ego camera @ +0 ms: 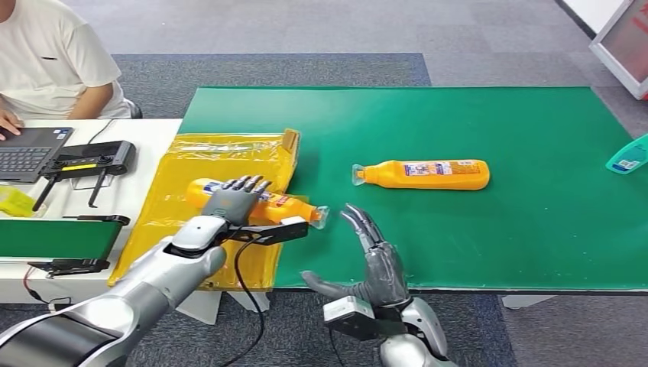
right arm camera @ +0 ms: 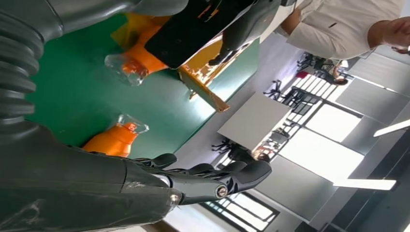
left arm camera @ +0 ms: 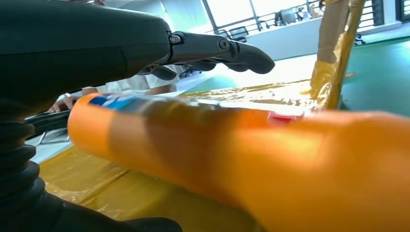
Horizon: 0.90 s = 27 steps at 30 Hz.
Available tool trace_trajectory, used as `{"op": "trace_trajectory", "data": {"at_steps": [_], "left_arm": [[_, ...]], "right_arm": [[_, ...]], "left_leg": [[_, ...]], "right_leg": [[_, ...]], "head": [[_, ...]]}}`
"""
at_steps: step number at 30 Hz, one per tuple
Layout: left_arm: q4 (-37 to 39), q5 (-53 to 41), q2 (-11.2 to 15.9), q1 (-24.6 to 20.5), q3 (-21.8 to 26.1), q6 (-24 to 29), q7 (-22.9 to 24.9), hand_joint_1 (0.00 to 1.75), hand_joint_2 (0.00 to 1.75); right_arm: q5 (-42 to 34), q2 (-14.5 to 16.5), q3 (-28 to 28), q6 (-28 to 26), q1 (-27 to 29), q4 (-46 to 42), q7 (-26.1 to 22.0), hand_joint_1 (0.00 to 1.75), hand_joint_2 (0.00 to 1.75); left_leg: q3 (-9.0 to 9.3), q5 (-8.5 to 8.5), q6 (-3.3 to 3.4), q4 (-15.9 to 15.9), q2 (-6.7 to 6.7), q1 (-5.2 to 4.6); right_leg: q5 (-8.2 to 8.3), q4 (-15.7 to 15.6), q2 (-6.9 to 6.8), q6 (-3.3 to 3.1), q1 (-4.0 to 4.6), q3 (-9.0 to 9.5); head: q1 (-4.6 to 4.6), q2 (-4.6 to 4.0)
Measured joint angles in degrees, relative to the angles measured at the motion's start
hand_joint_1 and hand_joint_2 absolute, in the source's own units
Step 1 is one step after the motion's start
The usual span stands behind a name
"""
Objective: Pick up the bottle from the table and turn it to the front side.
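An orange bottle (ego camera: pixel 284 206) with a clear cap lies on its side at the edge of the yellow tray (ego camera: pixel 229 153). My left hand (ego camera: pixel 233 200) reaches over it, fingers stretched along its top. In the left wrist view the fingers (left arm camera: pixel 222 50) stand a little above the bottle (left arm camera: pixel 241 154), not closed on it. A second orange bottle (ego camera: pixel 428 174) lies on the green table (ego camera: pixel 535 229), cap toward the tray. My right hand (ego camera: pixel 374 256) hovers at the table's front edge, fingers spread and holding nothing. The right wrist view shows this hand (right arm camera: pixel 212 179) near the second bottle (right arm camera: pixel 113 140).
A person in a white shirt (ego camera: pixel 46 61) sits at a laptop (ego camera: pixel 30 149) on the white table to the left. A black device (ego camera: pixel 95 160) lies beside the tray. A teal bottle (ego camera: pixel 630 155) lies at the green table's right edge.
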Motion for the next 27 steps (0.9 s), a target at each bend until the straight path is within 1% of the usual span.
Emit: {"op": "trace_trajectory", "data": {"at_steps": [4, 12, 16, 20, 23, 26, 27], "left_arm": [[-3.1, 2.9, 0.6, 1.7, 0.8, 0.6, -2.6, 0.00, 1.75], [-15.8, 7.3, 1.9, 10.8, 1.4, 1.3, -5.6, 0.00, 1.75], [-26.4, 12.1, 2.8, 16.7, 1.0, -0.4, -8.5, 0.00, 1.75], [-38.0, 17.7, 4.5, 22.4, -0.6, -1.6, -11.9, 0.00, 1.75], [-47.2, 23.1, 5.8, 27.2, -1.7, -0.5, -15.5, 0.00, 1.75], [-54.4, 29.0, 6.4, 30.8, -1.9, 1.3, -18.4, 0.00, 1.75], [-57.2, 30.7, 6.5, 32.7, -1.8, 2.1, -19.2, 0.00, 1.75]], "right_arm": [[0.1, 0.4, -1.3, 0.0, 0.3, 0.3, -0.1, 0.00, 1.75], [0.2, 0.8, -3.4, 0.0, 0.9, 0.8, -0.5, 0.00, 1.75], [0.4, 0.9, -4.3, 0.0, 1.3, 0.8, -0.5, 0.00, 1.75], [0.9, 0.9, -5.1, -0.3, 1.7, 0.8, -0.6, 0.00, 1.75], [1.0, 0.9, -5.9, -0.6, 2.2, 0.8, -0.5, 0.00, 1.75], [1.2, 0.9, -6.6, -0.8, 2.7, 0.4, -0.1, 0.00, 1.75], [1.5, 0.9, -6.7, -0.7, 3.0, 0.2, 0.3, 0.00, 1.75]], "left_leg": [[0.00, 0.00, 0.00, 0.0, 0.00, 0.00], [-0.03, -0.01, 0.01, 0.0, 0.00, 0.00], [-0.04, -0.02, 0.02, 0.0, 0.00, 0.00], [-0.07, -0.03, 0.02, 0.0, 0.00, 0.00], [-0.10, -0.04, 0.03, 0.0, 0.01, 0.00], [-0.17, -0.05, 0.02, 0.0, 0.00, 0.00], [-0.15, -0.09, -0.02, 0.0, 0.02, 0.00]], "right_leg": [[0.00, 0.0, 0.00, 0.00, 0.00, 0.00], [-0.01, 0.0, 0.00, 0.00, 0.00, -0.02], [-0.02, 0.0, 0.00, 0.00, 0.00, -0.02], [-0.02, 0.0, 0.00, 0.00, 0.00, -0.06], [-0.04, 0.0, 0.01, 0.01, 0.00, -0.09], [-0.07, 0.0, 0.01, 0.03, 0.00, -0.11], [-0.06, 0.0, 0.07, 0.02, 0.00, -0.14]], "head": [[0.00, 0.00], [0.01, 0.00], [0.00, 0.00], [0.00, 0.00], [0.00, 0.00], [0.02, 0.00], [0.00, 0.00]]}}
